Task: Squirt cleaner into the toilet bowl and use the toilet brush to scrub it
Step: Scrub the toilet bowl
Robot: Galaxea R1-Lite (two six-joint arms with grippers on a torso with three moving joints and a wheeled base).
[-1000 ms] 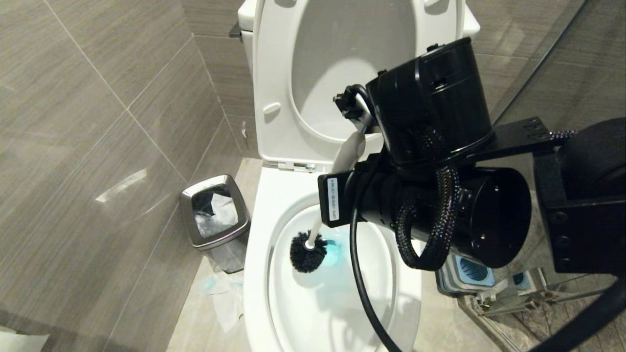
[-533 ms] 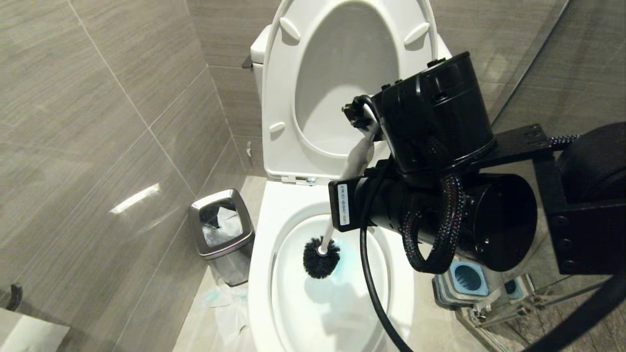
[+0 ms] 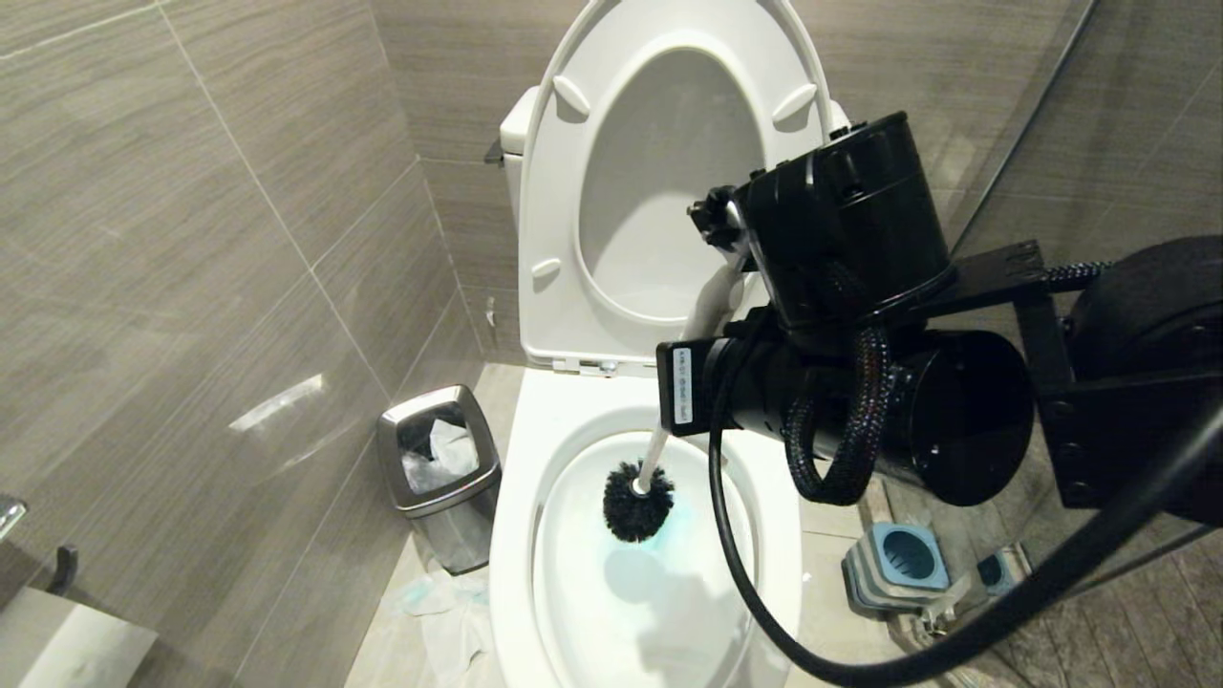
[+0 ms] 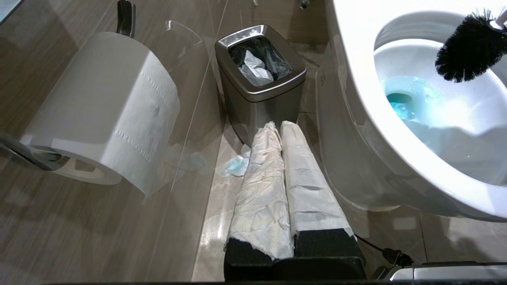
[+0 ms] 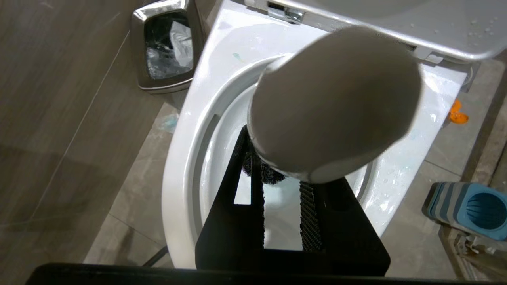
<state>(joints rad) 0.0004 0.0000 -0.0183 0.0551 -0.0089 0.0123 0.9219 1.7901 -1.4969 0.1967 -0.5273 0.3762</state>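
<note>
We see the toilet brush [image 3: 638,506] at frame centre, long axis tilted: black head down inside the toilet bowl [image 3: 511,535], handle rising up-right. Right gripper [image 5: 277,194] fingers are clamped on the handle; knob fills the right wrist view. Head sits by the bowl's upper inner wall, blue water below. Waste bin [image 3: 439,473] is lower left, holder [image 3: 898,569] lower right. Left gripper [image 4: 282,130] fingers are shut, empty.

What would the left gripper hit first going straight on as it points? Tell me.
Most likely the steel waste bin, which stands just beyond the tips of the shut left gripper; depth is hard to judge.
</note>
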